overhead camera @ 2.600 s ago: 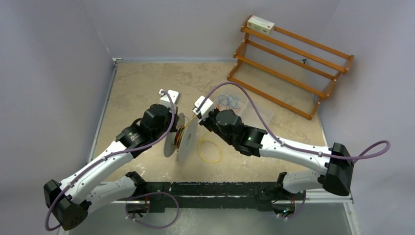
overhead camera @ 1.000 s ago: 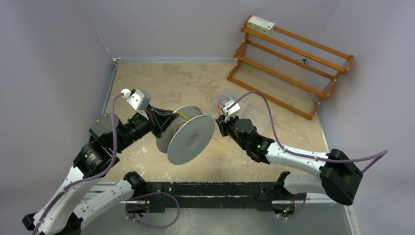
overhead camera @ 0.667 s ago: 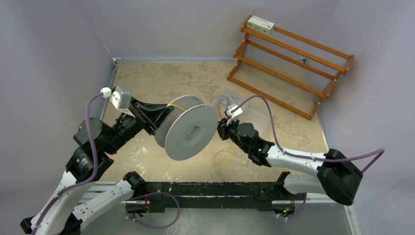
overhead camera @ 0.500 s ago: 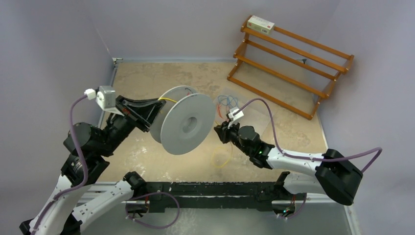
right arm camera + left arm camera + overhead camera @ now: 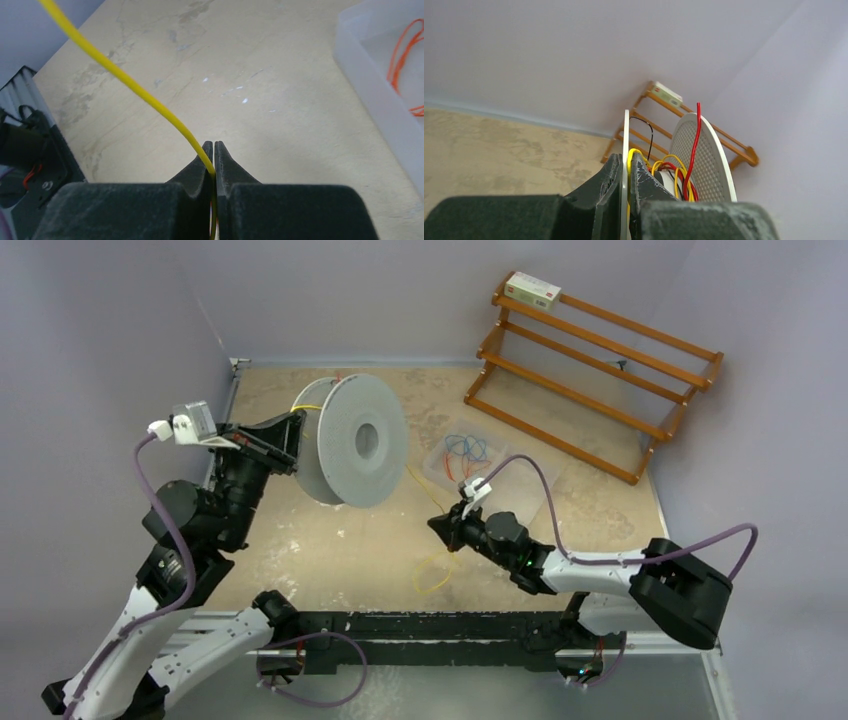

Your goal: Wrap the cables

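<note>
Mottled beige counter (image 5: 330,540), walled in grey on three sides. Tiered wooden rack (image 5: 600,380) at its far-right corner. Left arm (image 5: 190,525) reared up over the left edge; right arm (image 5: 590,568) stretched low along the near edge, reaching toward the middle. Pale grey spool (image 5: 352,440) held off the counter above the far-left part, turned on its side with one flat flange facing right. Clear shallow tray (image 5: 505,445) right of centre, just in front of the rack, thin blue and red wires (image 5: 467,448) lying inside. Left pincer (image 5: 290,440) clenched edge-on over the spool's near flange, dark fingers (image 5: 610,180) one on each side of the thin disc. Right pincer (image 5: 440,527) low over the middle of the counter, clamped tight on the yellow cable (image 5: 420,490), fingertips (image 5: 206,156) pressed together with the strand pinched between. Cable partly wound on the spool's hub alongside a red wire (image 5: 695,135), slanting down from the spool's lower rim to the right pincer, then slack in a loose loop on the counter toward the near edge. Small pale box (image 5: 532,288) on the rack's top rail.
</note>
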Tool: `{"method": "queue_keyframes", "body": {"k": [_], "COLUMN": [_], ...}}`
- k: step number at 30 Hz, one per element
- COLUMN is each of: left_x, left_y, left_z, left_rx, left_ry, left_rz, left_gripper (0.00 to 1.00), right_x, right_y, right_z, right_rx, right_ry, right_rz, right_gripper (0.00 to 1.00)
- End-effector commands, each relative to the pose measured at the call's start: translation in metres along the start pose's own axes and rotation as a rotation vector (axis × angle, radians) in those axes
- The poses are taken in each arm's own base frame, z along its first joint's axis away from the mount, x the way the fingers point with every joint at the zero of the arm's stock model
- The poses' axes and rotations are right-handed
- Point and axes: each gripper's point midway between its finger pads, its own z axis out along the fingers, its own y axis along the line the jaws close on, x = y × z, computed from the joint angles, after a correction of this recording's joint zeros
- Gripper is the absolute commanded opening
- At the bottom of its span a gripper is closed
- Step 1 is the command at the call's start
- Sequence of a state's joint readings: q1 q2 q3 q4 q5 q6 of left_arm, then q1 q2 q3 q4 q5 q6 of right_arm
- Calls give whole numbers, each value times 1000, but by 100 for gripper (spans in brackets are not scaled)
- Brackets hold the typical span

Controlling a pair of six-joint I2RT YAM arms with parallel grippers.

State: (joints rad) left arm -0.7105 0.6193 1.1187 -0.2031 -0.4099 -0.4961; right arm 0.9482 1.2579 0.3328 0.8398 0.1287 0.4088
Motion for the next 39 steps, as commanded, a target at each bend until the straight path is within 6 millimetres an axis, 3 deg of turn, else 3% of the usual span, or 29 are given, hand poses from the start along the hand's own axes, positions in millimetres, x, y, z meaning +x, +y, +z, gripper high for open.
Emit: {"method": "queue_keyframes", "body": {"k": [1,8,17,21,25,33,39], "left_x": [-51,-27,12,36,58,107,137], "left_y": [19,67,106,119,127,141,137], "left_z": [9,20,31,37,40,35,29], "left_rx": [-160,-437,-652,-707,-728,-693,-564], "left_ry": [-248,-250,-188,-125,-54,149,267], "left_rz": [-117,-20,186,284,353,468,512], "left_gripper": [0,0,0,0,0,0,0], "right_x": [9,27,11,-10,-37,-100,-141], "right_y": [24,68,130,157,171,181,171], "right_z": [-3,-9,-19,-26,-32,-47,-44], "right_rx": [-35,-75,-123,-158,-174,-148,-73], "right_ry": [10,75,111,101,85,42,-22], "right_rz": [21,-33,-138,-178,-204,-317,-473], "right_gripper": [0,0,0,0,0,0,0]}}
